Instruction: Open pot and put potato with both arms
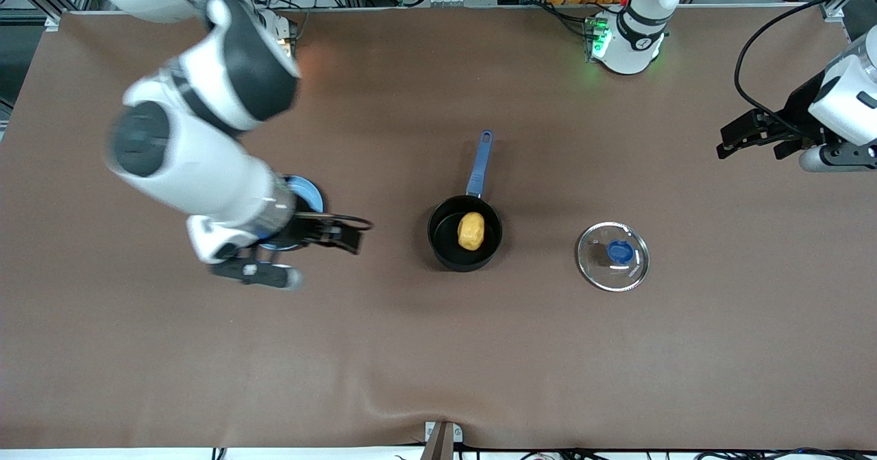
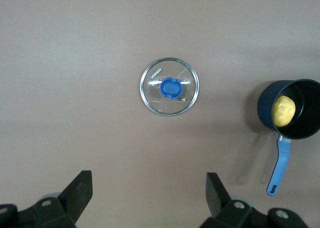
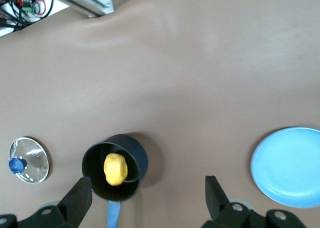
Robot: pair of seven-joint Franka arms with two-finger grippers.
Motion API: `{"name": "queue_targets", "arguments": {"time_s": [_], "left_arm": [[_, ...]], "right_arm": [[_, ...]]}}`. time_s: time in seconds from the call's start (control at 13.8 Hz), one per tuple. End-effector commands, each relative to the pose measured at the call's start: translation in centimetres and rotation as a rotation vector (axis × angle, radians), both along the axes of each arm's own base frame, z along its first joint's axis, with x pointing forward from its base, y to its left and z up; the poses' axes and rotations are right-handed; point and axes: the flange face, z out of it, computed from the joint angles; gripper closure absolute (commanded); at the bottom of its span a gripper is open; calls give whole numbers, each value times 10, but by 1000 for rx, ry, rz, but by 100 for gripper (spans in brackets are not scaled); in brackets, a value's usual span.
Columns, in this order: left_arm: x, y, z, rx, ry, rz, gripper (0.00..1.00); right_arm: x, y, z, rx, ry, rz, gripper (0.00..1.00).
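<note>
Sitting inside the pot [image 1: 464, 234], the potato [image 1: 471, 231] rests on the black floor a little off centre, so the main placing looks done. The pot stands uncovered near the middle of the worktop [image 1: 438, 350], its blue handle pointing toward the robots' bases. Its glass lid [image 1: 612, 256] lies flat on the worktop, knob up, well apart from the pot toward the left arm's end and slightly nearer the front camera than the pot; set down there, it leaves the pot's mouth free for the other arm.

Over the worktop, well away from the pot toward its own end of the table, the left gripper [image 1: 750, 133] hangs with its jaws spread wide and empty, as the left wrist view shows, with the lid below it. The right gripper [image 1: 340, 232] is over the worktop beside the pot, toward the right arm's end, next to a blue plate [image 3: 288, 166] that the arm partly covers in the front view; its jaws are also apart and hold nothing.

Nothing stands between either gripper and the pot. Only the plate is close to the right arm, and judging by these positions both arms look to be clear of the work.
</note>
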Motion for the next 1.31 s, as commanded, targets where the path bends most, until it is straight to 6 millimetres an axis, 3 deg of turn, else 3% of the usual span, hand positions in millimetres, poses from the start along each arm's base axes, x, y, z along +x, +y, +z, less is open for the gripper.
{"name": "queue_targets", "arguments": {"time_s": [0.0,0.29,0.44,0.65,1.02,1.24], "left_arm": [[9,11,-1,0,-4,-36,0],[6,0,4,2,-15,-54,0],[8,-5,6,4,-33,-63,0],[8,-16,5,5,-40,-67,0],[6,-16,8,5,-44,-61,0],[5,-18,8,5,-37,-36,0]], "right_arm": [[-10,-37,38,-13,-19,31,0],[-24,-112,77,-94,-52,288,0],[-31,-160,93,-186,-37,280,0],[-55,-215,97,-253,7,367,0],[-112,-240,101,-287,-3,321,0],[-142,-235,104,-281,-9,331,0]]}}
